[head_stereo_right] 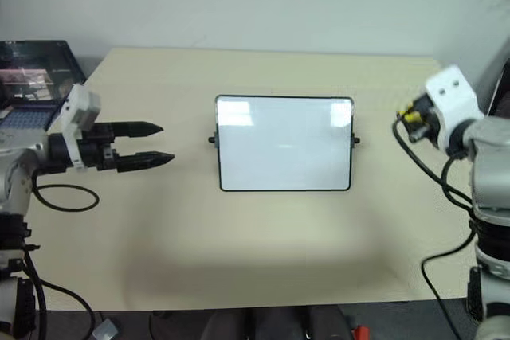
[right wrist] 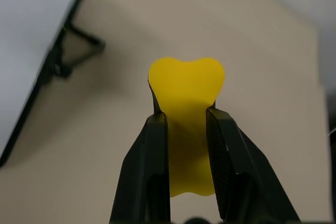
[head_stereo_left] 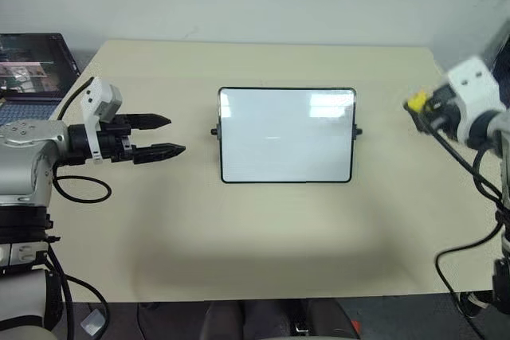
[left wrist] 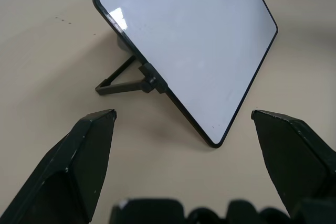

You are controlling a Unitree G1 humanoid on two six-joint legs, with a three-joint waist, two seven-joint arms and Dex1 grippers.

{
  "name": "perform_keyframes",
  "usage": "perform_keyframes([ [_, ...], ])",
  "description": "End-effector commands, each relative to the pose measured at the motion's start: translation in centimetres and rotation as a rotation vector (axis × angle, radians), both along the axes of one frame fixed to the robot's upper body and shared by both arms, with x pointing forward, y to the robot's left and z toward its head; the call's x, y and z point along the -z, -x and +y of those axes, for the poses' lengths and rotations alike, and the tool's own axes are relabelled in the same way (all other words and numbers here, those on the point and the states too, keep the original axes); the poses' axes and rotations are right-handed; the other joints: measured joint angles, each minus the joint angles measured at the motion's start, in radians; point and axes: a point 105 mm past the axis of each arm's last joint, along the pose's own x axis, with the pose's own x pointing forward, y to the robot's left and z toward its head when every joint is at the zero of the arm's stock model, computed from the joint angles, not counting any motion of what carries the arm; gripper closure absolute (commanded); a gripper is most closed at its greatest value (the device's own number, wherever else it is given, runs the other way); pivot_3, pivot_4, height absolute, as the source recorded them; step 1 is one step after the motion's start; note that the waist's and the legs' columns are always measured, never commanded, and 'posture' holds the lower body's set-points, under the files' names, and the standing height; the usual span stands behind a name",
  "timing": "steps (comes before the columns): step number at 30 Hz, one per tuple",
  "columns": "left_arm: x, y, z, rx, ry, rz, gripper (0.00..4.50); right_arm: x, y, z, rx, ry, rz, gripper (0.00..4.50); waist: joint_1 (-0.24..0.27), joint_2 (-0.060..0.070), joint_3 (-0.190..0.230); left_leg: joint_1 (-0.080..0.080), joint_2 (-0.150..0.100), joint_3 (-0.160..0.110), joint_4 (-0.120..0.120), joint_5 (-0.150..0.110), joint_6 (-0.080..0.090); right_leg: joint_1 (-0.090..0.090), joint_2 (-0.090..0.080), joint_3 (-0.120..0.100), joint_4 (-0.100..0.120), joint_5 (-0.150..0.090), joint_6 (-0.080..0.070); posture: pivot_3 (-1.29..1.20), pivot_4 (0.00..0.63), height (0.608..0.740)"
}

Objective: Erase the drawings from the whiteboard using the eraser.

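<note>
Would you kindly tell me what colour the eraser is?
Yellow; the eraser shows best in the right wrist view, pinched between the right gripper's black fingers.

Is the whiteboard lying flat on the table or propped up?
Propped up. The whiteboard leans tilted on a black folding stand behind it, lower edge on the table.
</note>
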Motion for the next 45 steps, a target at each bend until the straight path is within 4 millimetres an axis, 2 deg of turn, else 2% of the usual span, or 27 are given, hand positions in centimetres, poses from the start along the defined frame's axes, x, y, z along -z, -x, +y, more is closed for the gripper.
perform_keyframes([
  [1, -1.1, 0.3, -0.4, 0.021, 0.000, -0.055, 0.00, 0.5, 0.8, -1.8, 0.041, -0.058, 0.051, 3.85, -0.009, 0.000, 0.000, 0.000, 0.000, 0.000, 0.000, 0.000, 0.000, 0.000, 0.000, 0.000, 0.001, 0.000, 0.000, 0.00, 0.150, 0.740],
  [3, -0.8, 0.3, -0.3, 0.016, 0.005, -0.050, 0.00, 2.8, 1.5, -3.4, 0.093, -0.012, 0.146, 3.85, -0.013, 0.000, 0.000, 0.001, 0.001, -0.001, 0.000, 0.000, 0.000, 0.000, 0.001, 0.000, 0.001, 0.000, 0.000, 0.00, 0.150, 0.740],
  [5, -0.6, 0.3, -0.3, 0.011, 0.007, -0.048, 0.00, 4.2, 2.1, -4.5, 0.136, -0.005, 0.196, 3.85, -0.013, 0.000, 0.000, 0.001, 0.002, -0.001, 0.000, 0.000, 0.000, 0.000, 0.001, 0.000, 0.001, 0.000, 0.000, 0.00, 0.150, 0.740],
  [15, -0.9, 0.3, -0.3, 0.009, 0.003, -0.050, 0.00, 7.1, 4.8, -7.9, 0.258, -0.041, 0.305, 3.85, -0.011, 0.000, 0.000, 0.001, 0.001, 0.000, 0.001, 0.000, 0.000, 0.001, 0.002, 0.000, 0.001, 0.000, 0.000, 0.00, 0.150, 0.740],
  [27, -1.9, 0.2, -1.7, 0.023, 0.000, -0.057, 0.00, 8.2, 5.6, -7.7, 0.252, -0.114, 0.333, 3.85, -0.013, 0.000, 0.000, 0.002, 0.001, 0.000, 0.001, 0.000, 0.000, 0.002, 0.003, 0.001, 0.001, 0.000, 0.001, 0.00, 0.150, 0.740],
  [28, -2.0, 0.3, -1.7, 0.023, 0.000, -0.058, 0.00, 8.2, 5.6, -7.7, 0.253, -0.112, 0.335, 3.13, -0.013, 0.000, 0.000, 0.002, 0.001, -0.001, 0.001, 0.000, 0.000, 0.002, 0.003, 0.000, 0.001, 0.000, 0.001, 0.00, 0.150, 0.740],
  [32, -2.1, 0.4, -1.8, 0.019, 0.000, -0.058, 0.00, 8.0, 5.6, -7.9, 0.260, -0.109, 0.331, 1.95, -0.013, 0.000, 0.000, 0.003, 0.001, -0.001, 0.001, 0.000, 0.000, 0.003, 0.003, 0.000, 0.001, 0.000, 0.001, 0.00, 0.150, 0.740],
  [37, -2.2, 0.3, -1.6, 0.008, -0.001, -0.062, 0.00, 6.9, 5.4, -8.1, 0.264, -0.091, 0.304, 0.05, -0.013, 0.000, 0.000, 0.003, 0.001, -0.001, 0.001, 0.000, 0.000, 0.003, 0.003, 0.000, 0.001, 0.000, 0.001, 0.00, 0.150, 0.740],
  [40, -2.3, 0.3, -0.7, -0.036, -0.001, -0.081, 0.00, 4.4, 5.3, -8.2, 0.261, -0.055, 0.240, 0.01, -0.013, 0.001, 0.001, 0.003, 0.001, 0.000, 0.001, 0.000, 0.000, 0.003, 0.003, 0.000, 0.001, 0.000, 0.001, 0.00, 0.150, 0.740],
  [43, -3.0, -0.1, 0.8, -0.139, 0.025, -0.144, 0.00, 1.5, 5.0, -7.3, 0.215, -0.015, 0.147, 0.01, -0.016, 0.001, 0.001, 0.003, 0.001, 0.000, 0.001, 0.000, 0.000, 0.003, 0.003, 0.001, 0.001, 0.000, 0.001, 0.00, 0.150, 0.740],
  [45, -3.6, -1.2, 1.9, -0.262, 0.061, -0.217, 0.00, -0.9, 3.4, -6.3, 0.184, -0.017, 0.008, 0.01, -0.017, 0.001, 0.001, 0.004, 0.002, -0.001, 0.000, 0.000, 0.000, 0.003, 0.003, 0.001, 0.001, 0.000, 0.001, 0.00, 0.150, 0.740],
])
